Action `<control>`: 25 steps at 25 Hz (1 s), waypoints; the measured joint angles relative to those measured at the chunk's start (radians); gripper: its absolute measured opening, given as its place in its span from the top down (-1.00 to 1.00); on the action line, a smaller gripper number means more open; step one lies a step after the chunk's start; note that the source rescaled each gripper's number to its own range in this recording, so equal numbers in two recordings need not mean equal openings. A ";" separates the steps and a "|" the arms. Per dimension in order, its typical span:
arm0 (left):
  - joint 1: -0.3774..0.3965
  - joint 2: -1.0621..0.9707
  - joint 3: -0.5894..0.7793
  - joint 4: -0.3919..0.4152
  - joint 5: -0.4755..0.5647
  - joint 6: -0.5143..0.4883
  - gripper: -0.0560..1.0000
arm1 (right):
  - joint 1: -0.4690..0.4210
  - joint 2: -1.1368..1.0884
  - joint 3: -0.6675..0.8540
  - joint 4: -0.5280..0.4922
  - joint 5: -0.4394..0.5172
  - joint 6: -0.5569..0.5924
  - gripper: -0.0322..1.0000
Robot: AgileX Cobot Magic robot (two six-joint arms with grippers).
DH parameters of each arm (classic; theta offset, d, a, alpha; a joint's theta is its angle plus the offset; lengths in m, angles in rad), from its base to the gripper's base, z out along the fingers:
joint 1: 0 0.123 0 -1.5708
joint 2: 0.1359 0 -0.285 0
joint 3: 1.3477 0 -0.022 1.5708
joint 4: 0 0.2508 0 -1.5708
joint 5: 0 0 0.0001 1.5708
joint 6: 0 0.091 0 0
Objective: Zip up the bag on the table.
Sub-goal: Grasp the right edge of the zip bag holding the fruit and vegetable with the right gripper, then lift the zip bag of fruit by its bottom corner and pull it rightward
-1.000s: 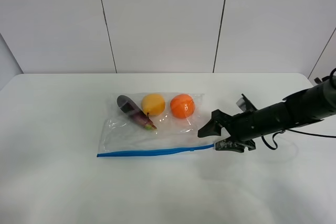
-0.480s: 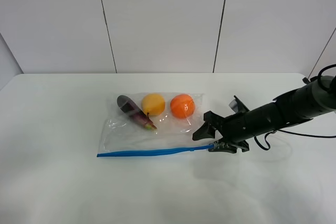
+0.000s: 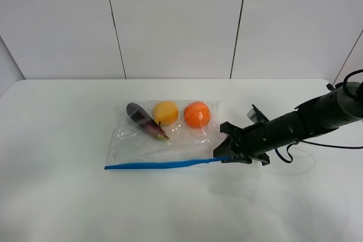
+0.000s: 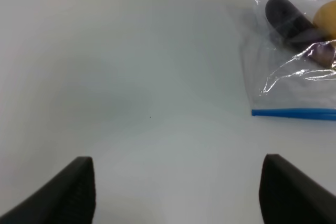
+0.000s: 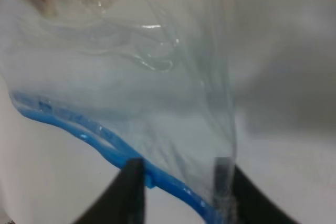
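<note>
Bag (image 3: 164, 134) is lying flat near the middle of the table (image 3: 68, 196), its blue zipper strip (image 3: 164, 164) running along the near edge. Through the plastic a dark purple eggplant (image 3: 144, 120), a yellow fruit (image 3: 165, 111) and an orange (image 3: 197, 114) are showing along the far side.

Right gripper (image 3: 223, 143) is sitting low at the bag's right end. In its wrist view the two fingers (image 5: 131, 192) are straddling the strip's end (image 5: 157, 177) with a gap between them: jaws partly apart, corner of the bag lying between, no clamping visible.

Left gripper (image 4: 176, 192) is hanging spread wide over bare table, well apart from the bag; only the bag's left corner (image 4: 273, 77) is showing in its view.
</note>
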 joint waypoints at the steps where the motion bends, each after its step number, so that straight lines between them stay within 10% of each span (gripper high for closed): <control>1: 0.000 0.000 0.000 0.000 0.000 0.000 -0.88 | 0.000 0.000 0.000 0.000 0.000 0.000 0.46; 9: 0.000 0.000 0.000 0.000 0.000 0.000 -0.88 | 0.000 0.000 0.000 0.000 -0.011 0.000 0.92; 25: 0.000 0.000 0.000 0.000 0.000 0.000 -0.88 | 0.000 -0.018 0.000 -0.014 -0.014 -0.011 0.93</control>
